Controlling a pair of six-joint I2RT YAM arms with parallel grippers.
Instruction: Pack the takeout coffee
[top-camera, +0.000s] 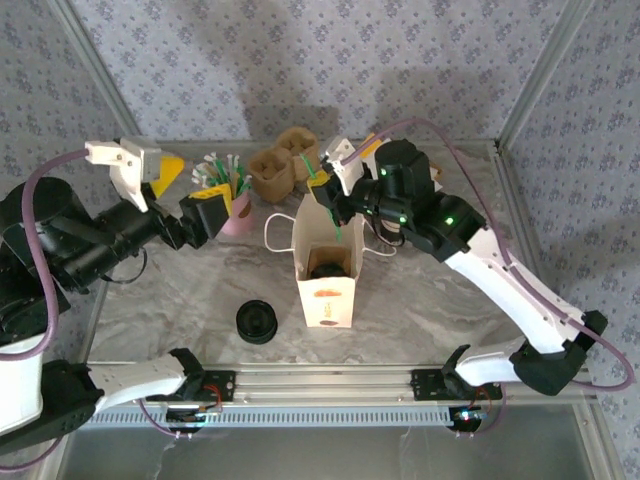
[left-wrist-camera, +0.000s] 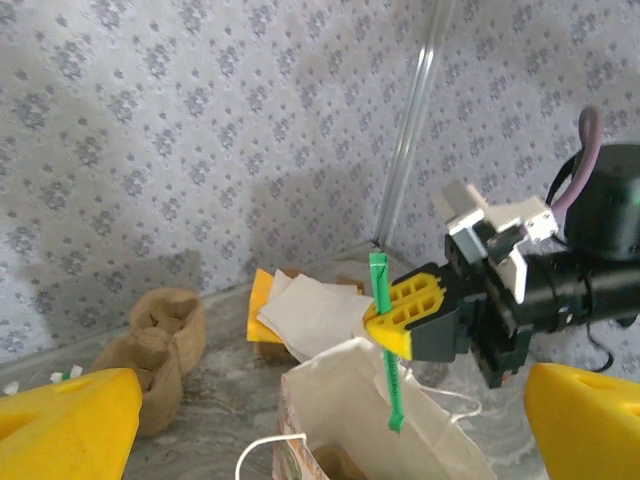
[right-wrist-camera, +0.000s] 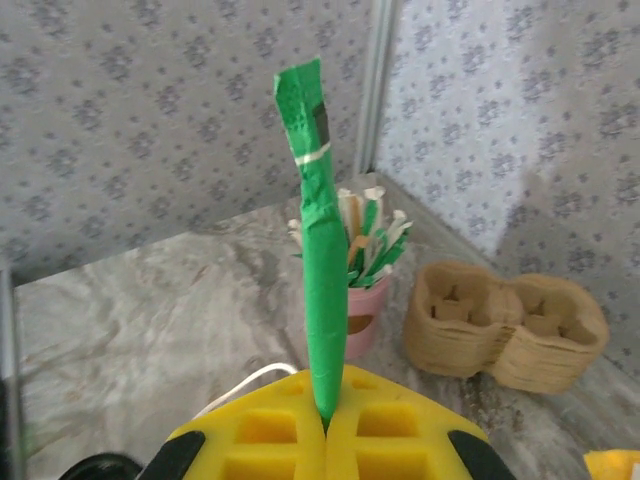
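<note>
Left gripper (top-camera: 200, 192): left of the bag (top-camera: 326, 300), jaws spread wide, nothing held.
Loose lid (top-camera: 257, 321): set by the bag's lower left corner.
Coffee cup (top-camera: 327, 268): black lid seen inside the bag; judged packed.
Right gripper (right-wrist-camera: 325, 430): over the bag's mouth, clenched on a green straw (right-wrist-camera: 322, 250).
Remaining: the straw is judged due in the bag.

Matt paper bag (top-camera: 325, 295), smooth marbled tbl (top-camera: 170, 300), right gripper (right-wrist-camera: 325, 425) w/ matt plastic fingers (right-wrist-camera: 260, 435).

Blk arms (top-camera: 95, 245) w/ white shells (top-camera: 488, 255), purple cables (top-camera: 545, 295), green LEDs (top-camera: 449, 222), yellow ribbed fingers (left-wrist-camera: 405, 305) on blk mounts (left-wrist-camera: 440, 338).
</note>
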